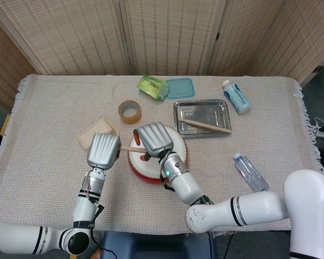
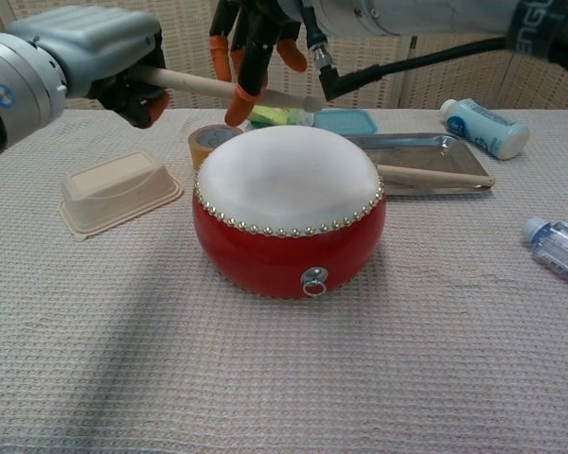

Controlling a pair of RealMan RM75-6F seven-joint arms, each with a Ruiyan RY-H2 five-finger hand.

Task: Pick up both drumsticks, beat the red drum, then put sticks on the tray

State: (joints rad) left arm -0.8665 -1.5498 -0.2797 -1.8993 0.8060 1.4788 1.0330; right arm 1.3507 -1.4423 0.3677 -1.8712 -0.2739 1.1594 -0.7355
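left hand (image 2: 95,57) is wrapped tight round a drumstick (image 2: 232,90), held level above the red drum (image 2: 289,213), its tip by the right hand's fingers. right hand (image 2: 256,38) hangs over the drum's far left edge, fingers pointing down around that stick; whether it grips is unclear. second drumstick (image 1: 205,125) lies on the metal tray (image 1: 197,108), just beyond the drum.

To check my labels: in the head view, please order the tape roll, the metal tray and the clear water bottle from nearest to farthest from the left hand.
From the left hand:
1. tape roll, behind it
2. metal tray, beyond the drum
3. clear water bottle, far right
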